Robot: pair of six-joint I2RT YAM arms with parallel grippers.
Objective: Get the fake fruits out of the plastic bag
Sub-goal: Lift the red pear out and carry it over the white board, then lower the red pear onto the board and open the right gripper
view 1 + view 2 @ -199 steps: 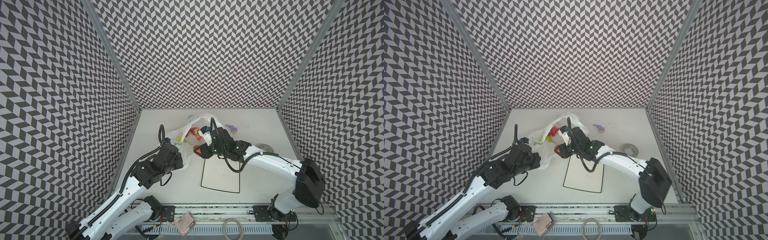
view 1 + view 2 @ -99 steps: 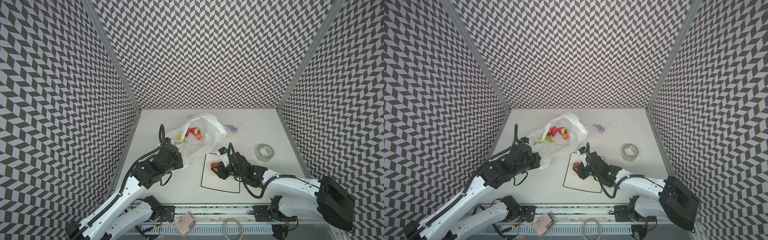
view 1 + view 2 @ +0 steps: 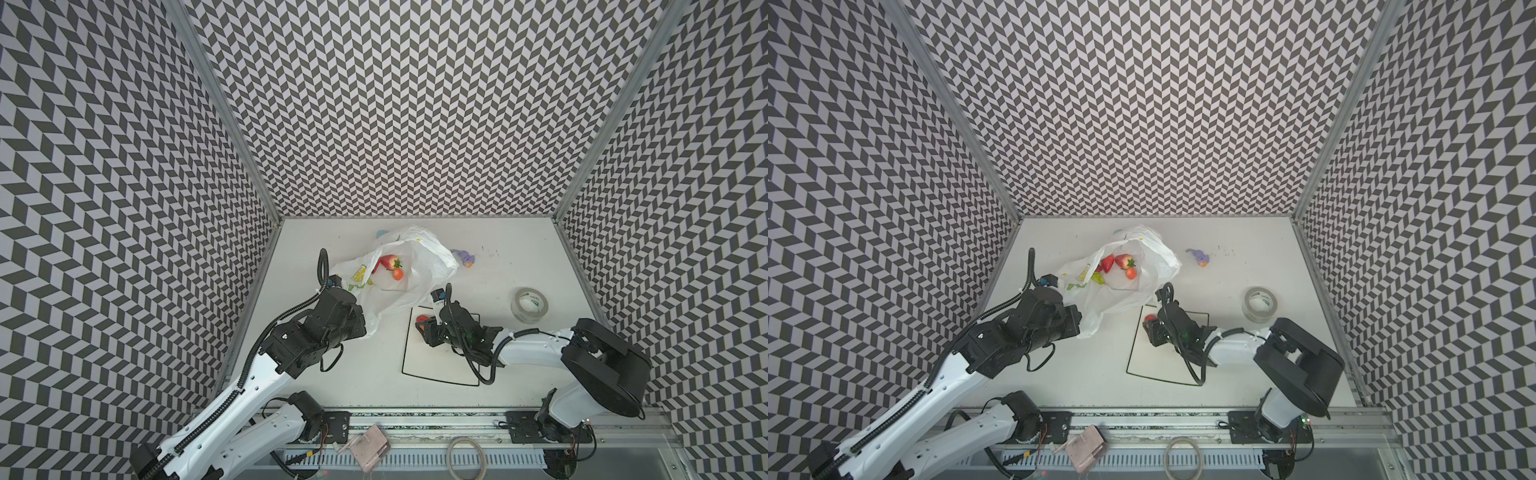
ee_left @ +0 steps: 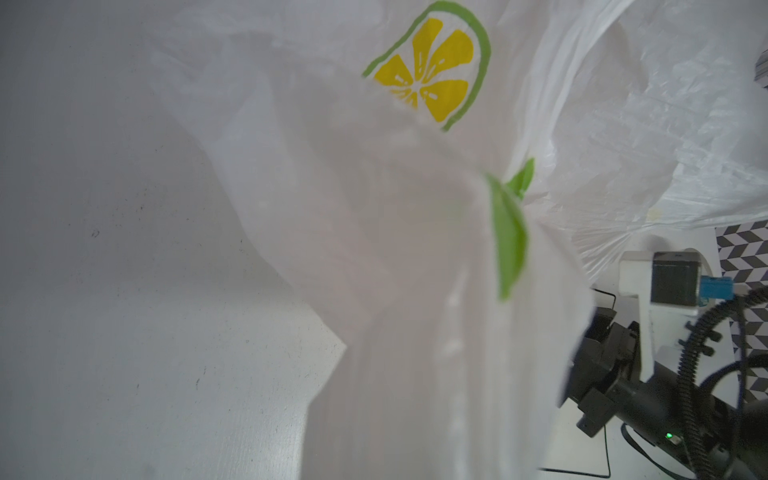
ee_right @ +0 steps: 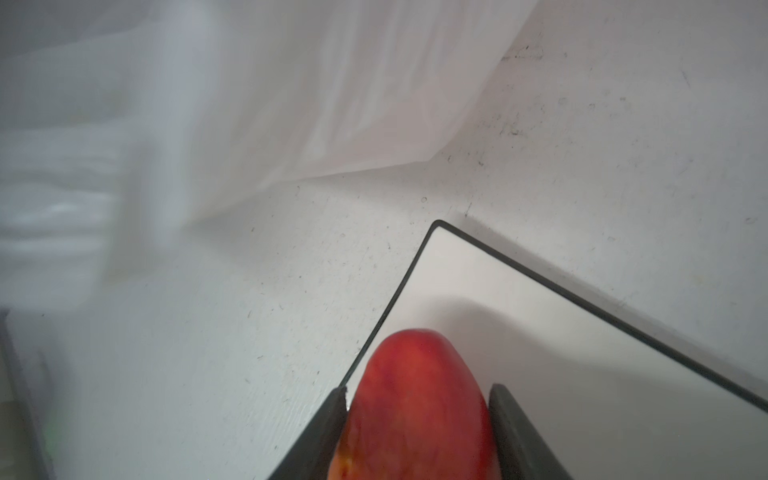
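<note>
**Top views.** The plastic bag (image 3: 419, 286) lies crumpled at the rear left of the counter (image 3: 540, 266), its mouth gaping upward. Inside it show fake fruits (image 3: 1124, 262): strawberries, a small orange-red ball and a yellow-green piece. The left gripper (image 3: 366, 329), jaws closed, pinches the bag's near corner. The right gripper (image 3: 423, 327) hovers over the far left corner of the black-rimmed plate (image 3: 432, 361), carrying a red fruit (image 3: 421, 319). A tape roll (image 3: 528, 305) and a purple figure (image 3: 464, 257) lie apart, to the right.

**Left wrist view.** Bag film with a lemon-slice print (image 4: 432, 70) covers much of the frame and hides the jaws. The film gathers toward them, consistent with a grip.

**Right wrist view.** The jaws stand at middling width, clamped on both flanks of the red fruit. It sits over the plate's corner; whether it touches cannot be told.

**Step in hand (a judgement).** One fruit taken from the bag is being deposited. The next move calls for lowering it, parting the jaws, then reaching into the bag's mouth. Round fruit may roll off the plate.
</note>
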